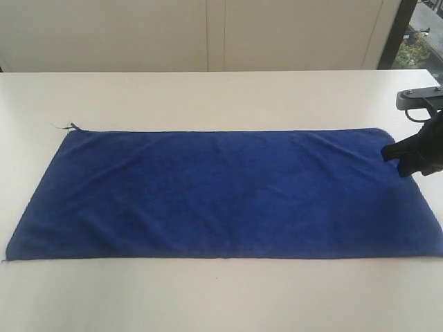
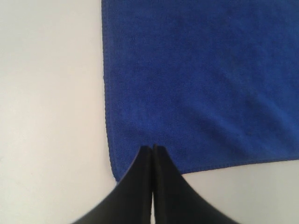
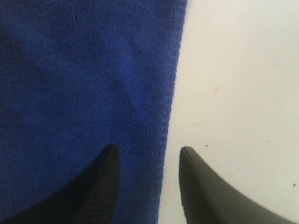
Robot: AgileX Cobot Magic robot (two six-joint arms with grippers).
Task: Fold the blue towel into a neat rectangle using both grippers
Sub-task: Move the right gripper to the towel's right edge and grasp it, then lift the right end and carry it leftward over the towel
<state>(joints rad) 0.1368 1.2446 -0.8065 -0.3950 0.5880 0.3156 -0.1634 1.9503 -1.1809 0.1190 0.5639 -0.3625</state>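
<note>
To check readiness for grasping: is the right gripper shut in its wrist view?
No, the right gripper stands open, with the towel's edge between its two tips.

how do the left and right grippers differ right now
The left gripper is shut tight; the right gripper is open. The left gripper sits by a corner of the towel; the right gripper straddles a towel edge, one tip over cloth, one over the table. Both are black, and neither holds anything.

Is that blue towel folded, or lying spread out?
Spread out: the blue towel lies flat on the white table as one long rectangle, with no layer visibly doubled over.
</note>
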